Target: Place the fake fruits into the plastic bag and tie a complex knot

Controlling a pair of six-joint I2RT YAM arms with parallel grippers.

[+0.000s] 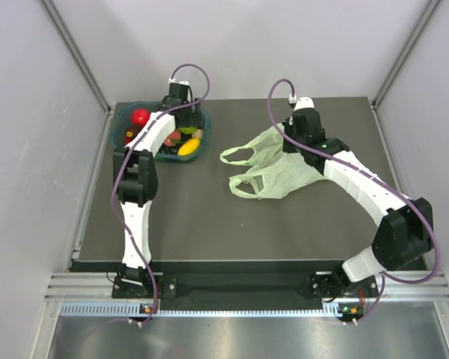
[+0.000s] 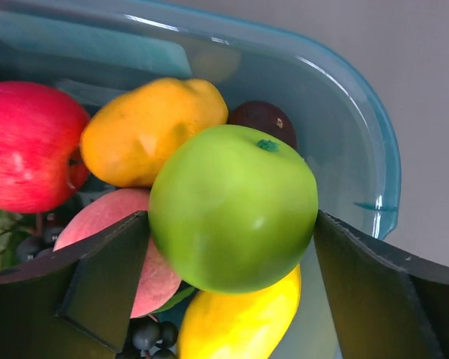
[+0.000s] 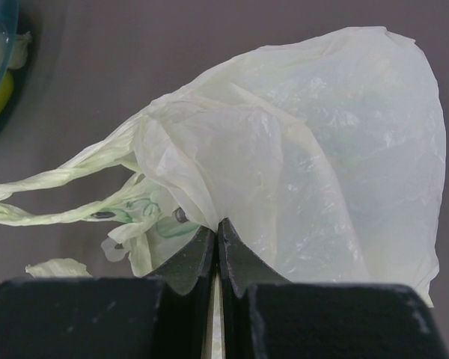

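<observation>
The dark worktop (image 1: pixel 209 232) is carrying everything. The pale green plastic bag (image 1: pixel 277 176) is lying slack right of the middle. Its 2 loop handles (image 1: pixel 243 155) are trailing leftward, untied, and nothing is bulging inside it. The teal tray (image 2: pixel 344 120) is sitting at the far left corner, and all the fruits (image 1: pixel 181 142) in view are lying in it. Among them are a red apple (image 2: pixel 26 146), an orange-yellow fruit (image 2: pixel 146 127), a peach (image 2: pixel 97 221) and some dark grapes (image 2: pixel 153 333). A green apple (image 2: pixel 232 202) is sitting on top.

The left pincer (image 2: pixel 228 247) is hanging over the tray with its jaws spread wide, 1 on either side of the green apple. Whether they are touching it I cannot tell. The right pincer (image 3: pixel 218 239) is clamping a fold of the bag between closed jaws.

The task looks to be only beginning: 0 fruits are bagged, and the filling and knotting are all left to do.
</observation>
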